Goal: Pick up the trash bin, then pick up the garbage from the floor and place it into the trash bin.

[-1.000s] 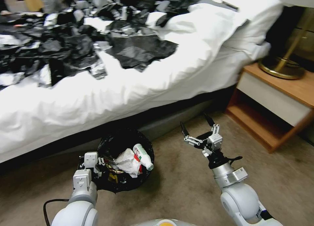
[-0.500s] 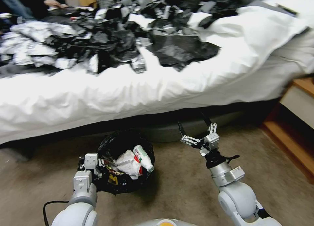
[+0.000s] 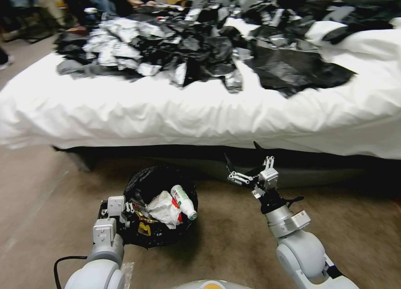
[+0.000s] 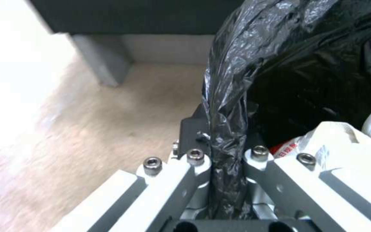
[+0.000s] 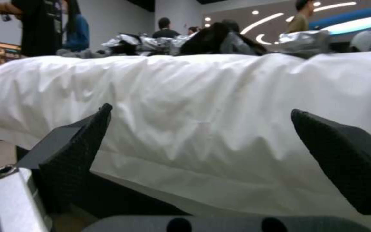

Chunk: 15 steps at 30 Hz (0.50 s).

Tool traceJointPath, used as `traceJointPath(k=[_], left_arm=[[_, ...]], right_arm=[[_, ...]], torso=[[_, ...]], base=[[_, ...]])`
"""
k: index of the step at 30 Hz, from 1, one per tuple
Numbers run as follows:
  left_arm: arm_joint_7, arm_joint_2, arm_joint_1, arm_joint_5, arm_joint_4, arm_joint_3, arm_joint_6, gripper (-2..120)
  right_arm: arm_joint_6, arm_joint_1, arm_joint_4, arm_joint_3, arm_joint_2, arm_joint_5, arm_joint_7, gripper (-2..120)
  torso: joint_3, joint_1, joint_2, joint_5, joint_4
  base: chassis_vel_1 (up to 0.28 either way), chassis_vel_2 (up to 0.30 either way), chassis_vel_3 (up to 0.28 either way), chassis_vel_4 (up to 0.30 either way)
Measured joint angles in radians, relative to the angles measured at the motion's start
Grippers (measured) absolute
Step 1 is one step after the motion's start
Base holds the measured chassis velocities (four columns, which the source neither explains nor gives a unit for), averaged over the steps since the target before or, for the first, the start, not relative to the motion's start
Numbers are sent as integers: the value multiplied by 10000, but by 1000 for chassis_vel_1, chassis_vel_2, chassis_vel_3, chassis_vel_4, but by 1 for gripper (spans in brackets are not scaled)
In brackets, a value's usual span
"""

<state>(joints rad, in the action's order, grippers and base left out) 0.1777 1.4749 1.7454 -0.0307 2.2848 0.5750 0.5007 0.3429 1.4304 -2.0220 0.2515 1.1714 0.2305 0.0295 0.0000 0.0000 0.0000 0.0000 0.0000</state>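
Observation:
The trash bin (image 3: 155,181), lined with a glossy black bag, hangs just above the carpet at my lower left. My left gripper (image 3: 123,214) is shut on its left rim; in the left wrist view the left gripper (image 4: 226,161) pinches the bag-covered edge of the trash bin (image 4: 297,64). Garbage lies inside it: a white bottle (image 3: 184,200), crumpled tissue (image 3: 162,208), a red carton and a yellow wrapper (image 3: 145,229). My right gripper (image 3: 241,152) is held open and holds nothing, in front of the bed's dark base; the right wrist view shows the right gripper (image 5: 200,111) facing the white sheet.
A bed with a white sheet (image 3: 167,113) spans the view, with black and silver bags (image 3: 200,51) piled on it. Its dark base (image 3: 125,153) stands close ahead. Brown carpet (image 3: 50,188) spreads to the left and right. A black cable (image 3: 62,262) loops by my left arm.
The whole picture has slid to the right as the camera turned left; the nightstand and lamp have left the view. Both grippers keep their poses, the bin still held.

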Motion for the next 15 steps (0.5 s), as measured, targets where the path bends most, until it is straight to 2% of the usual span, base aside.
traceJointPath(k=[15], left_arm=[[-5, 38, 8, 9, 49, 1, 1, 1]], right_arm=[[-15, -34, -4, -88, 32, -1, -11, 100]], torso=[[0, 0, 0, 0, 0]], base=[[127, 130, 128, 128]])
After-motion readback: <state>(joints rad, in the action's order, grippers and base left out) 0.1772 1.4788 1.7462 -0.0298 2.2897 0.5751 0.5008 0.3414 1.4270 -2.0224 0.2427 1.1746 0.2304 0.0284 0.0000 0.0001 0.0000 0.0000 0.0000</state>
